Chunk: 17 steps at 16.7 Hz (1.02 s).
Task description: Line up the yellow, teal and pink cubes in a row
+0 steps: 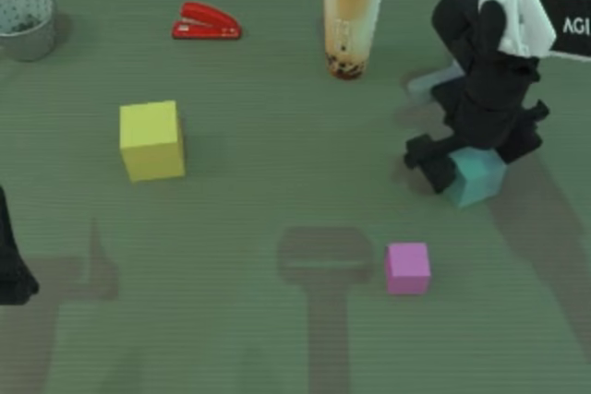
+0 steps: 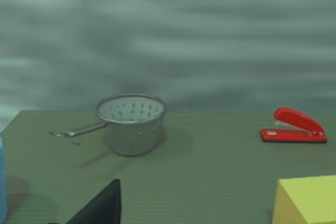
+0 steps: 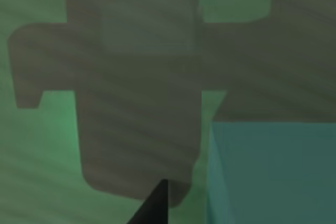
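Note:
On the table's right side, the teal cube (image 1: 477, 179) stands under my right gripper (image 1: 474, 156). That gripper is open, with a dark finger on each side of the cube. In the right wrist view one fingertip (image 3: 156, 205) shows a gap of table between it and the teal cube (image 3: 273, 174). The yellow cube (image 1: 151, 140) stands at the middle left, and its corner (image 2: 307, 200) shows in the left wrist view. Near the front, right of centre, lies the pink cube (image 1: 407, 268). My left gripper (image 1: 11, 274) is parked open at the left edge.
A red stapler (image 1: 206, 22) and a bubble-tea cup (image 1: 352, 12) stand along the back. A metal colander (image 1: 25, 21) sits in the back left corner, with its handle (image 2: 79, 129) pointing sideways. Arm shadows fall across the green table (image 1: 277, 191).

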Tool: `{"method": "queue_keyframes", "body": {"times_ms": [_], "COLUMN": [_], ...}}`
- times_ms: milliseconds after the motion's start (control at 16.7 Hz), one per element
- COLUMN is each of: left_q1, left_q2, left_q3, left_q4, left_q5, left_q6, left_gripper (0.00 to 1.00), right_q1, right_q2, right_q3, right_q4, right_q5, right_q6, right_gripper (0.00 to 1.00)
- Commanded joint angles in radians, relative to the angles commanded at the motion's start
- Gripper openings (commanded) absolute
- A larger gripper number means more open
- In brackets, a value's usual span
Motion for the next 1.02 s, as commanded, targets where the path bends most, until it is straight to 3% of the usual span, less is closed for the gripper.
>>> {"method": "queue_keyframes", "body": {"times_ms": [300, 1020], "left_q1": [0.000, 0.000], "left_q2": [0.000, 0.000], "left_q3": [0.000, 0.000], "left_q4": [0.000, 0.000], "left_q5": [0.000, 0.000], "left_q6": [0.000, 0.000], "left_gripper": [1.00, 1.00], "right_q1": [0.000, 0.001], "right_q2": [0.000, -0.031], "right_q3": [0.000, 0.036], "right_q4": [0.000, -0.047], "right_q5": [0.000, -0.002], "right_q6": [0.000, 0.003], "right_gripper": [0.02, 0.00]}}
